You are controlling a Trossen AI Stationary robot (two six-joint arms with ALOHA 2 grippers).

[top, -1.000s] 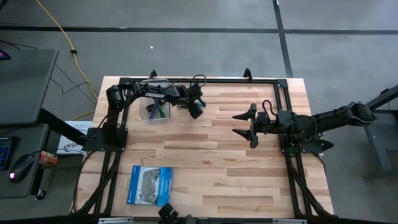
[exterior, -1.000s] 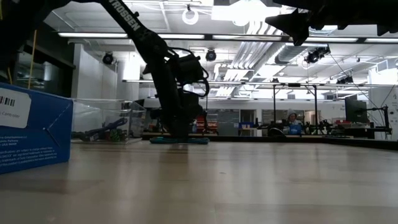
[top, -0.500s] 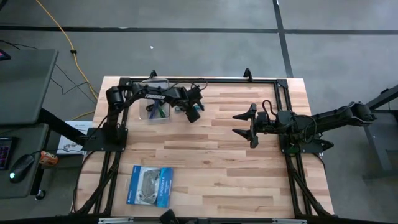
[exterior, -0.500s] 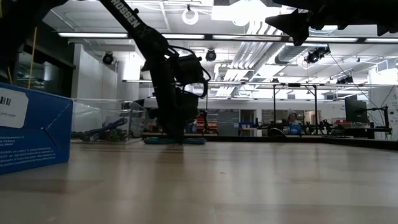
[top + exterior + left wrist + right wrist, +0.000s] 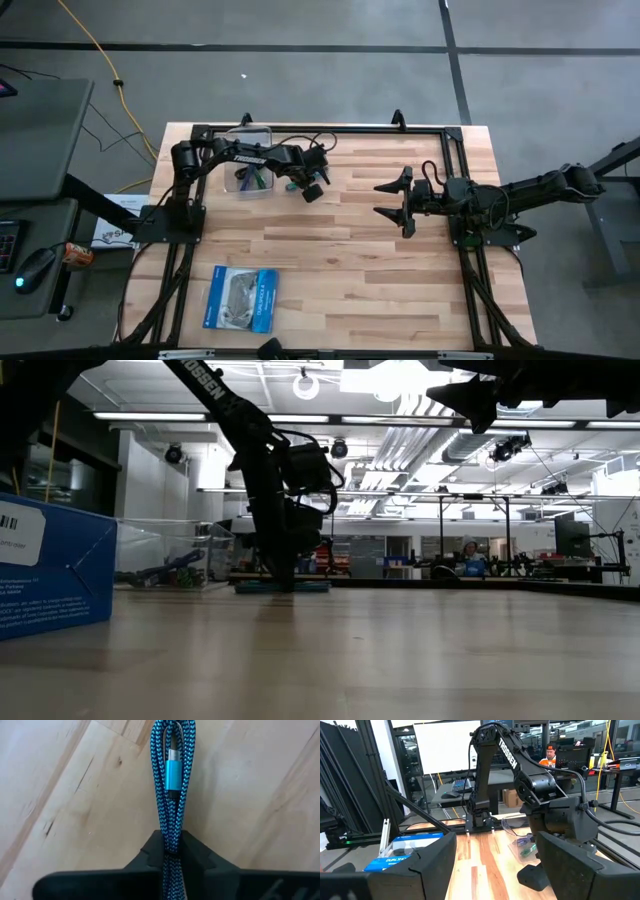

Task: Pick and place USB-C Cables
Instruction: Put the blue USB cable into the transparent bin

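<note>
- High view: the left claw (image 5: 311, 190) sits low over the wooden desk (image 5: 340, 270), just beside the clear box (image 5: 249, 172) that stands near the desk's far left corner. Small cable bundles (image 5: 250, 180) lie inside that box; their colours are hard to tell here. The right claw (image 5: 395, 198) hangs over the desk well apart from the box, its fingers spread wide and holding nothing. A blue-and-white packet (image 5: 240, 298) lies flat on the desk, well apart from the box, toward the near edge.
- Low view: the left arm (image 5: 270, 470) comes down to the desk just beside the clear box (image 5: 170, 555), and a teal cable (image 5: 283, 586) lies flat on the desk under its claw. The blue packet (image 5: 50, 565) stands large in the foreground.
- Left wrist view: the left claw (image 5: 171, 851) is closed on the teal braided cable (image 5: 170, 780), pinching the folded bundle around its middle; the rest lies on the desk, its metal plug visible.
- Right wrist view: the right claw's fingers (image 5: 570, 857) stand far apart, empty, facing the left arm and the clear box (image 5: 522, 842).
</note>
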